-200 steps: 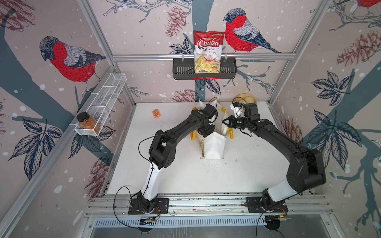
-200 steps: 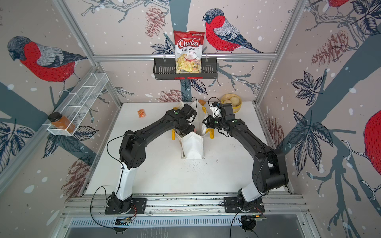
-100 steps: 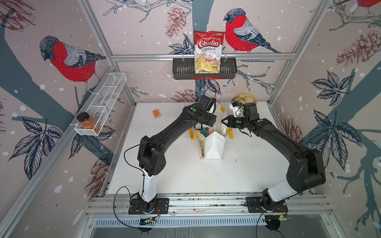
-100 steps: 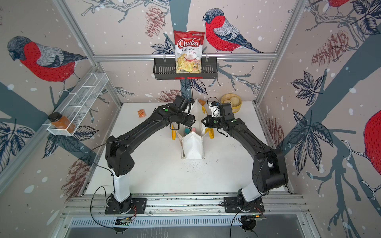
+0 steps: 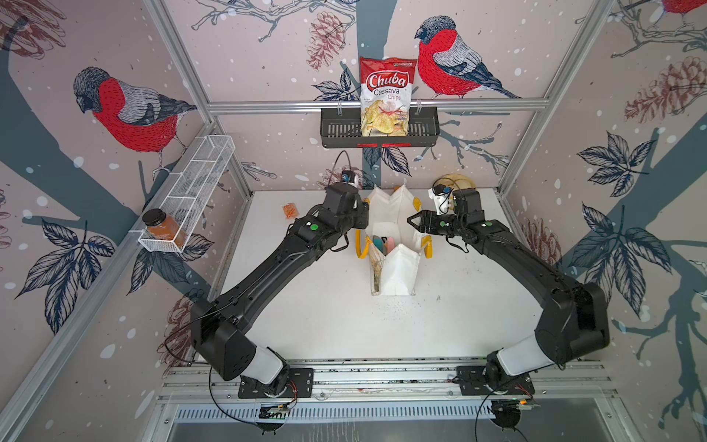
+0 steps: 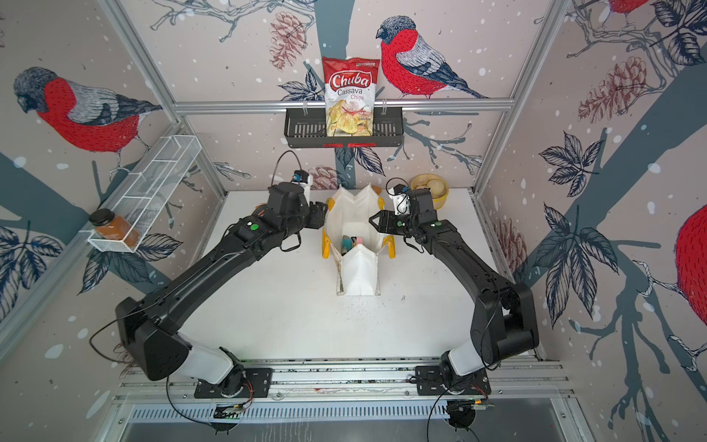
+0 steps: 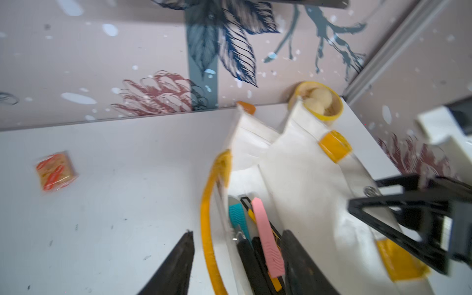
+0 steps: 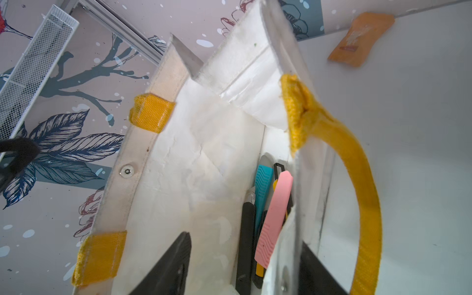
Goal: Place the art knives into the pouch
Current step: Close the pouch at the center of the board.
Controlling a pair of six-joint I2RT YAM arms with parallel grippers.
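The white pouch (image 5: pixel 398 268) (image 6: pixel 359 275) stands open mid-table, its yellow handles hanging at both sides. Several art knives lie inside it, among them a pink one (image 7: pixel 267 235) (image 8: pixel 275 219), a teal one (image 7: pixel 237 217) (image 8: pixel 263 184) and a black one (image 8: pixel 246 235). My left gripper (image 5: pixel 363 216) (image 7: pixel 237 233) is part open in the air, above and beside the pouch's left rim, holding nothing. My right gripper (image 5: pixel 411 221) (image 8: pixel 245 240) is open astride the right wall, one finger inside and one outside, not pinching it.
An orange snack packet (image 5: pixel 289 210) (image 7: pixel 56 171) lies at the back left. A yellow bowl (image 5: pixel 457 181) (image 7: pixel 319 102) and an orange sachet (image 8: pixel 362 38) sit at the back wall. A chips bag (image 5: pixel 385 95) hangs in a black basket. A jar (image 5: pixel 162 229) rests on the left wire shelf.
My right gripper has opened at the pouch's right rim. My left arm has drawn back from over the pouch's mouth to its left side, its jaws a little wider.
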